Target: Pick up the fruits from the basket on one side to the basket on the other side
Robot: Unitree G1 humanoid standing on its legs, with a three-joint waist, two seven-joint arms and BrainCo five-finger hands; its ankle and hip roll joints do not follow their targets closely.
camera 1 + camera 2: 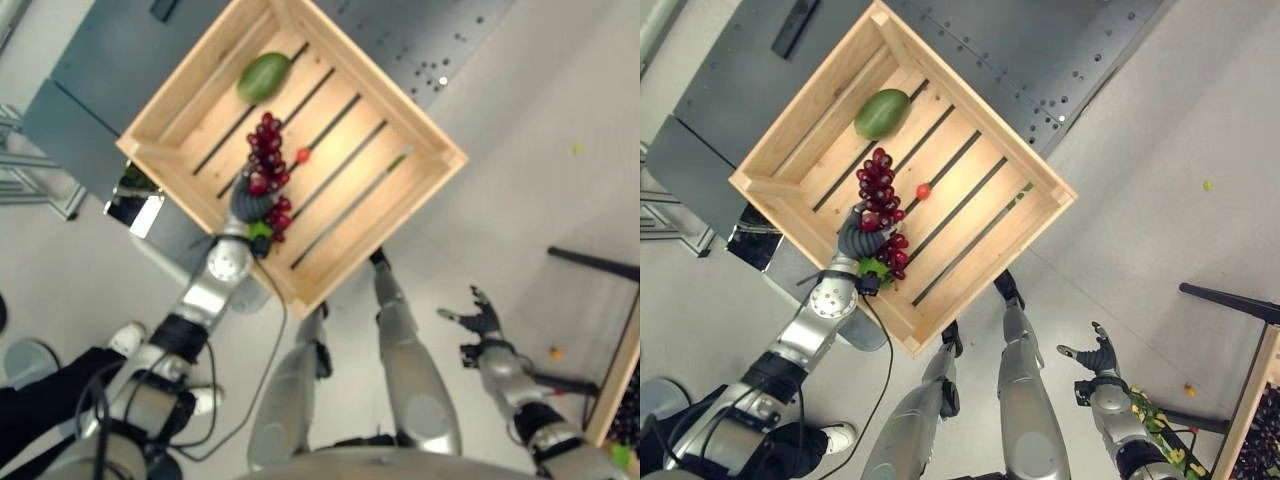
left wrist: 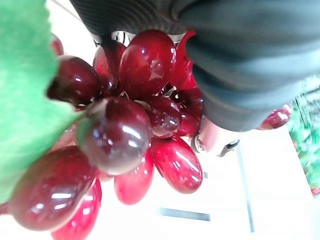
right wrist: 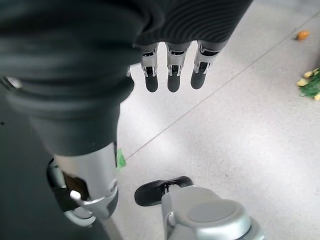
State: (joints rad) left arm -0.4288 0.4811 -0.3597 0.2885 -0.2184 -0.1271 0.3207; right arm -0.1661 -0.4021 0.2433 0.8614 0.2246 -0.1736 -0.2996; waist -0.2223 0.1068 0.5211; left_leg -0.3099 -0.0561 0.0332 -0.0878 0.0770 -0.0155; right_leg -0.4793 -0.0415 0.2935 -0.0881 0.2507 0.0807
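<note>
A: Start at the left. What is the left hand [image 1: 858, 240] doing?

B: It reaches into the wooden crate [image 1: 970, 118] from about seven o'clock and is clenched round the bunch of red grapes [image 1: 878, 196]. The left wrist view shows the grapes pressed right against its dark cover, with a green leaf [image 2: 25, 95] beside them.

A: And where is the bunch?

B: Inside the crate, held above the slats, running from the hand toward twelve o'clock. The lower grapes and the leaf hang at the hand's five o'clock.

A: Anything else in the crate?

B: A green mango [image 1: 881, 112] near the eleven o'clock wall, just apart from the top of the bunch, and a small red fruit [image 1: 923, 191] at three o'clock from the grapes, close but not touching.

A: Now the right side.

B: The right hand [image 1: 1097, 357] hangs over the floor at about five o'clock from the crate, well apart from it, fingers straight and relaxed, holding nothing. At the far right edge a second basket [image 1: 1248, 410] shows its wooden rim.
</note>
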